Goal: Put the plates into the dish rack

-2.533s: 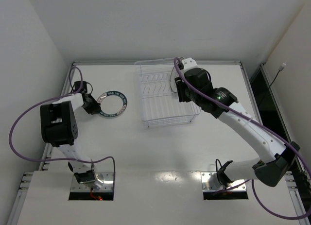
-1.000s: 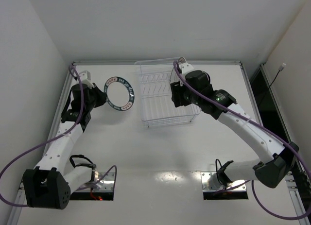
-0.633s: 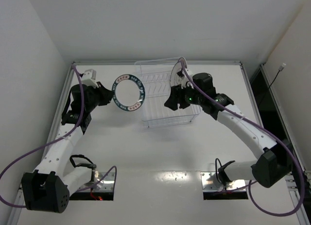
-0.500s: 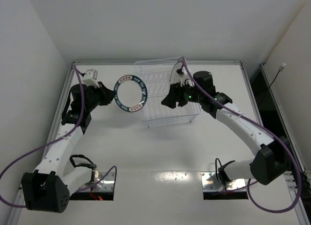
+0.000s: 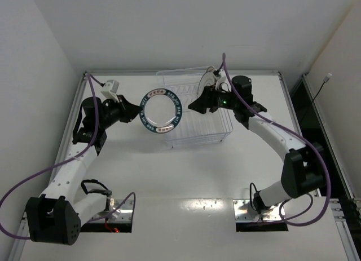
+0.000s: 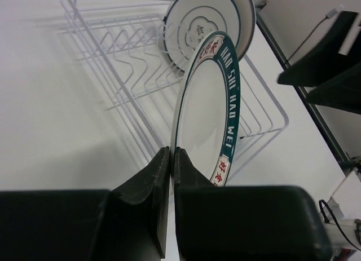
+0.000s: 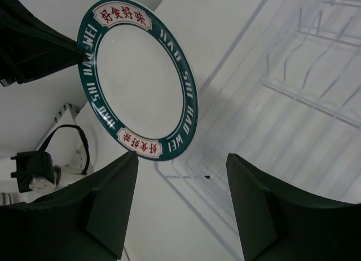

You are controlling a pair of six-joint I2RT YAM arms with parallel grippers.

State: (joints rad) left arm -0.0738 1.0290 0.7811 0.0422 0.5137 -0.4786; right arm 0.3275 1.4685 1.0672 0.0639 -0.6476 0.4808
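Three plates are in sight. One is a round green-banded plate [image 5: 161,111], white in the middle, with white lettering and red characters on its dark green rim band. It is held face up above the white bench [image 5: 186,176], at the left near corner of the clear white wire dish rack [image 5: 197,138]. The left tool [image 5: 137,110] is clamped on its rim, and the left wrist view shows both dark fingers [image 6: 161,176] pressed tight on the plate's near edge. The plate's face is turned up toward the top camera. Its lower edge is clear of the rack wire.

Another is a round white plate [image 6: 206,24] with a thin dark rim and a small centre motif. It stands upright among the tines at the far end of the rack, just behind the green-banded plate as the left wrist camera sees it. From above it shows at the rack's back right part [image 5: 207,79].

The right tool [image 5: 196,105] hangs over the rack beside the raised plate. Its jaws stand well apart with nothing between them, and its camera looks at the green-banded plate [image 7: 138,75] and the rack's wires [image 7: 293,103].
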